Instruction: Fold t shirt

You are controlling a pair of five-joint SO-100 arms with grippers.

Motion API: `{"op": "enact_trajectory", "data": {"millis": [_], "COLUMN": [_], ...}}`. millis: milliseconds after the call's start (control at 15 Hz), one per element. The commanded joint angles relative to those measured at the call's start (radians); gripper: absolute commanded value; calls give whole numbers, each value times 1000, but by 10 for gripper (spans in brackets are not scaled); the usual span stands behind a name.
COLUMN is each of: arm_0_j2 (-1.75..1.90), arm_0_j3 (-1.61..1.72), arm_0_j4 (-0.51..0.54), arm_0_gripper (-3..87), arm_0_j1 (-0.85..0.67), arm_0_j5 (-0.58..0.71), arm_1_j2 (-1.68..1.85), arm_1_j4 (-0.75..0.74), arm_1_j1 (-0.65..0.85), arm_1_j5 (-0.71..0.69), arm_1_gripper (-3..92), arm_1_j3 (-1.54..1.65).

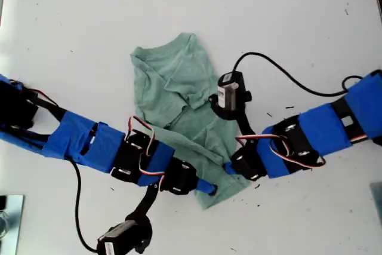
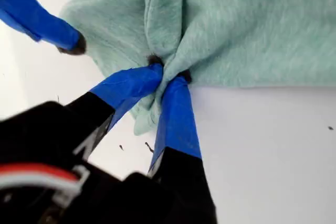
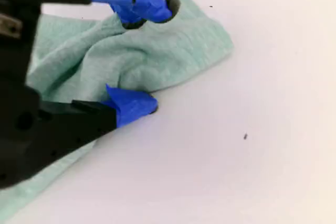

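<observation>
both of our grippers work the near hem of the t shirt [image 1: 179,97] lying rumpled mid-table, our first gripper [image 2: 168,74] pinched tight on a bunched fold at the cloth's edge, our second gripper [image 3: 144,59] parted around a fold of the hem nearby.

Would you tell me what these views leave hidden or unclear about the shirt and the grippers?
- Exterior view: both arms cover the lower part of the t shirt.
- First wrist view: my first gripper pinches bunched cloth; the number of layers cannot be told.
- Second wrist view: my second gripper straddles a fold; its body hides the cloth behind.
- Exterior view: the edge cuts off a shiny object at its lower left corner.
</observation>
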Motion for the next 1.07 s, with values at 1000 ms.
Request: {"op": "enact_trajectory", "data": {"millis": [1000], "arm_0_j2": [290], "arm_0_j3": [-38], "arm_0_j4": [-77], "arm_0_gripper": [-2], "arm_0_j1": [195], "arm_0_j5": [26], "arm_1_j2": [299], "arm_1_j4": [107], "arm_1_j1": [-110], "arm_1_j5": [-75], "arm_1_gripper": [25], "arm_1_j3": [-140]}}
